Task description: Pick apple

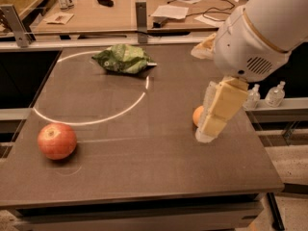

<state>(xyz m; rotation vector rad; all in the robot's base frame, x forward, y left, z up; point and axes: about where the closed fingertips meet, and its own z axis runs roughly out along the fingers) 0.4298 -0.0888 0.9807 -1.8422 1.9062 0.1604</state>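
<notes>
the apple (57,141) is sitting at the near left of the worktop (159,172). the claw (208,134) is hanging low at the right, well apart from it, partly hiding a small orange fruit (197,115); whether it is apart or together i cannot tell. a green bag (122,59) is lying farther back.

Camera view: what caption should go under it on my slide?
The robot's cream gripper hangs by the small orange fruit, across the dark table from the round red apple.

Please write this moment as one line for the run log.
apple: front left on table, not grasped | end effector: right side, partly hiding orange fruit, far from apple
</notes>
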